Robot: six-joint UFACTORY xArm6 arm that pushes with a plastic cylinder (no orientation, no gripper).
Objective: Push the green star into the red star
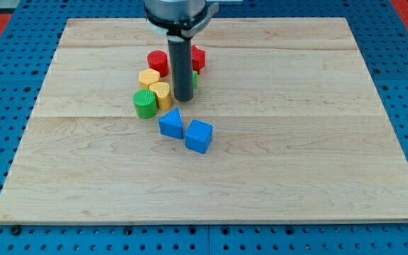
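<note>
My tip rests on the wooden board, just right of the yellow blocks. The green star is almost wholly hidden behind the rod; only a green sliver shows at the rod's right edge. The red star sits just above that sliver, partly hidden by the rod, and the two look close or touching. A red cylinder stands to the left of the rod.
Two yellow blocks and a green cylinder cluster left of my tip. A blue triangular block and a blue cube lie just below it.
</note>
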